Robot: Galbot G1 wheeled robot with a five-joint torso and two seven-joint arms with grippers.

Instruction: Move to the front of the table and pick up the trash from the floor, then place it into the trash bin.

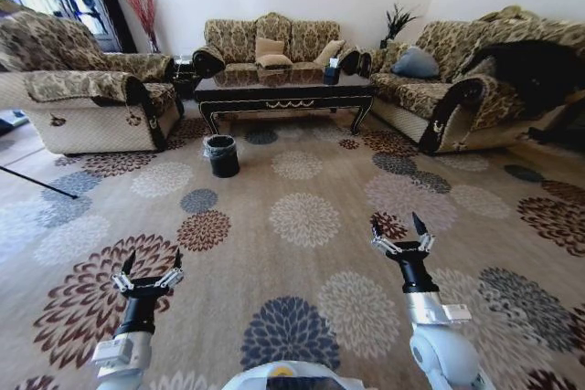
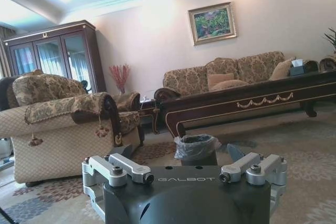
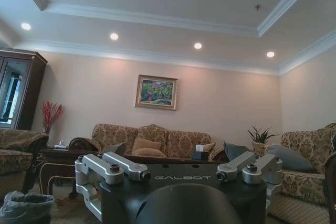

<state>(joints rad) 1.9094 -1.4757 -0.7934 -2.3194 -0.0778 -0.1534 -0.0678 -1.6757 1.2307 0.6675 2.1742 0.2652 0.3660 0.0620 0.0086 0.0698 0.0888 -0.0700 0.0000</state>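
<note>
Head view: left gripper (image 1: pixel 147 266) and right gripper (image 1: pixel 400 233) raised over carpet (image 1: pixel 302 216), both released, fingers spread, holding nothing. Table (image 1: pixel 285 90) well ahead, between sofas. Bin (image 1: pixel 221 155) on carpet near table's left front leg. Left wrist view: bin (image 2: pixel 197 149) liner visible. Right wrist view: ceiling lights (image 3: pixel 197 45), painting (image 3: pixel 156 92).

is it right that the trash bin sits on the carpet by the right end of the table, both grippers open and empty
Not quite: the trash bin stands on the carpet by the left end of the table, as the head view shows. The rest holds: the left gripper and right gripper are both open and empty.
</note>
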